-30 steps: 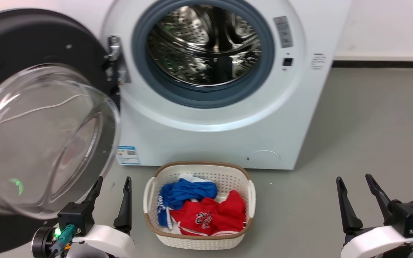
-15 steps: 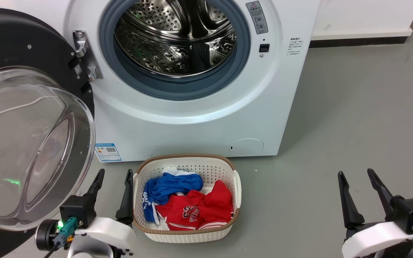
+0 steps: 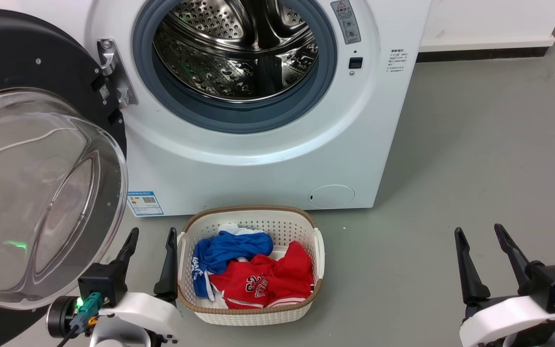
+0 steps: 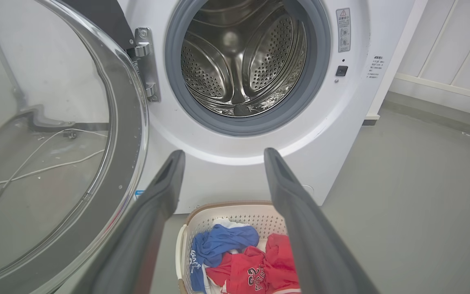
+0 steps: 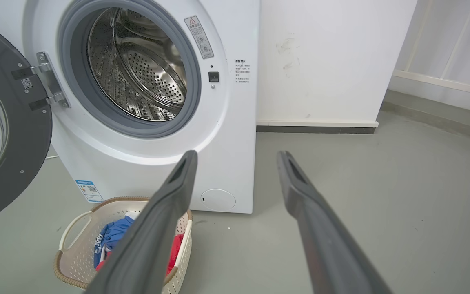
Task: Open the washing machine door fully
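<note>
Almost nothing has moved in the last half second; the right gripper (image 3: 477, 229) sits perhaps a touch higher in the head view. The washing machine (image 3: 258, 164) stands on the grey floor, steel drum exposed. Its door (image 3: 41, 168) hangs swung wide on the hinge at the robot's left, glass bowl bulging outward. A white basket (image 3: 248, 210) of red and blue clothes sits just before the machine. The left gripper (image 3: 152, 233), fingers spread and empty, hovers beside the basket, below the door. The right gripper, likewise spread, is well apart.
</note>
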